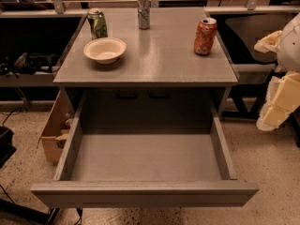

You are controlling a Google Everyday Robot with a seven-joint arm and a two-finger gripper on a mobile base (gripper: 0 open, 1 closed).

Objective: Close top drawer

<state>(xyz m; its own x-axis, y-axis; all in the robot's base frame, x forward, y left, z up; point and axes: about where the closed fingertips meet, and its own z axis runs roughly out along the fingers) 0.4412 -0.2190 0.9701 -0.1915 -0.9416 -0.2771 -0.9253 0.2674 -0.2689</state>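
The top drawer (pixel 145 193) is pulled far out of the grey cabinet. Its plain flat front panel faces me at the bottom of the view, and its grey box interior (pixel 145 158) is empty. My gripper (pixel 271 114) hangs at the right edge of the view on the cream-white arm (pixel 288 46). It is to the right of the drawer's right side wall and a little above it, and it does not touch the drawer.
On the cabinet top (pixel 159 55) stand a green can (pixel 97 23), a silver can (pixel 144 11), an orange can (pixel 205 35) and a white bowl (pixel 105 49). A cardboard box (pixel 54 130) sits on the floor to the left of the cabinet.
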